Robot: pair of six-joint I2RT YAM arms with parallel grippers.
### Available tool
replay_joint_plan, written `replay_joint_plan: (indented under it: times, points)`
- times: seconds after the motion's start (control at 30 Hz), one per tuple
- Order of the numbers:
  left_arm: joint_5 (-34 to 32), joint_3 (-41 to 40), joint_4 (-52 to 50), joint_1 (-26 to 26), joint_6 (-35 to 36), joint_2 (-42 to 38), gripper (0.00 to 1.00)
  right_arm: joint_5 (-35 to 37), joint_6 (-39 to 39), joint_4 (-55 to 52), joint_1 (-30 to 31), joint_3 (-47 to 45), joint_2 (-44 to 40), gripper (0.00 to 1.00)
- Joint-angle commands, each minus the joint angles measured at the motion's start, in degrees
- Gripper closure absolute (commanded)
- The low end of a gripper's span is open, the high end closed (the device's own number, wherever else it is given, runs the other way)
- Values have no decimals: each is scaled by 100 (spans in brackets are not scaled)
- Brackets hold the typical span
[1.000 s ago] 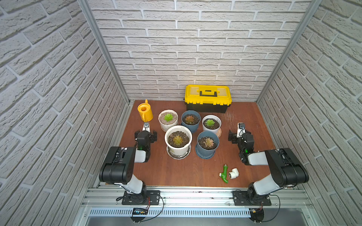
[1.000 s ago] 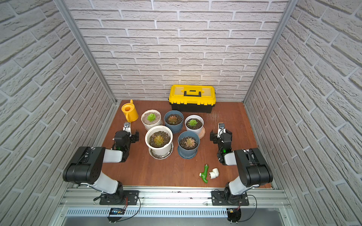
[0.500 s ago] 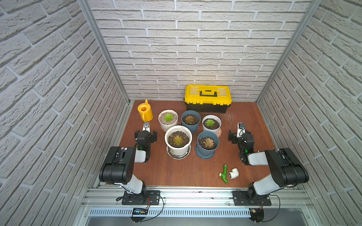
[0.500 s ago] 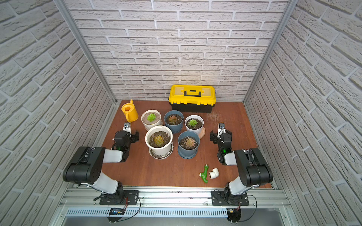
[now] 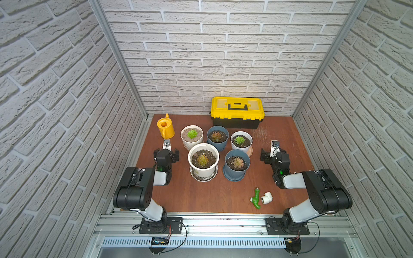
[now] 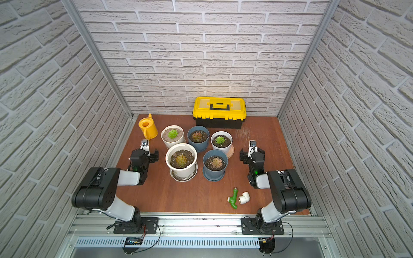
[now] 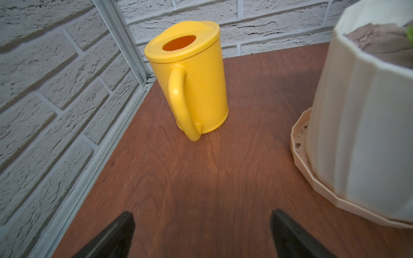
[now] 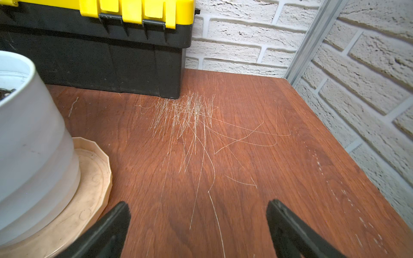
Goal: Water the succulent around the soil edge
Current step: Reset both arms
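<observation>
Nothing has shifted over the last second: both arms hover low over the wooden table (image 5: 201,196), with the left gripper (image 7: 202,213) spread wide and empty, facing the handle of the yellow watering can (image 7: 201,78). The right gripper (image 8: 198,203) is just as wide and empty over scratched wood near the toolbox (image 8: 100,55). Five potted succulents (image 5: 203,159) stand clustered between the arms, and the can stands upright near the back-left corner, apart from them.

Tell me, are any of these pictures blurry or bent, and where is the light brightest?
Both top views: brick walls splay outward from lens bending, brightest on the back wall above the toolbox. Left wrist view: watering can sharp, near cream pot soft. Right wrist view: table scratches crisp, nearby white pot blurred.
</observation>
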Motion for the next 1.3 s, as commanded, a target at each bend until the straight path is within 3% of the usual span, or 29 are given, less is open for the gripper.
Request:
replay_joint_plan:
  times: [0.0, 0.07, 0.1, 0.13, 0.23, 0.3, 0.37, 0.4, 0.47, 0.67, 1.27]
  points:
    - [9, 23, 155, -6, -68, -39, 2, -810, 37, 1444, -163, -354, -146, 1]
    - [12, 19, 162, 1, -61, -41, 2, -2222, -25, 1666, -508, -545, -90, 1]
    - [12, 21, 154, -1, -64, -32, 2, -3088, -121, 2143, -697, -459, 453, 1]
    - [5, 19, 159, 7, -60, -38, 2, -3436, -285, 2731, -708, -334, 1011, 1]
    - [14, 19, 169, -5, -73, -39, 2, -3877, -422, 88, -711, 464, 187, 1]
    - [14, 25, 157, -3, -67, -41, 2, -3633, -296, 722, -731, 522, 646, 1]
    - [15, 23, 149, 1, -74, -42, 2, -3220, -91, -286, -743, 727, 263, 1]
    - [15, 20, 155, -6, -74, -42, 2, -3076, -60, -122, -752, 744, 389, 1]
    - [14, 19, 160, -5, -70, -39, 2, -3049, -104, 633, -740, 485, 566, 1]
    - [14, 25, 159, -1, -68, -36, 2, -3046, -62, 70, -751, 678, 430, 1]
    - [14, 19, 161, 1, -63, -33, 2, -3077, -102, 330, -743, 608, 502, 1]
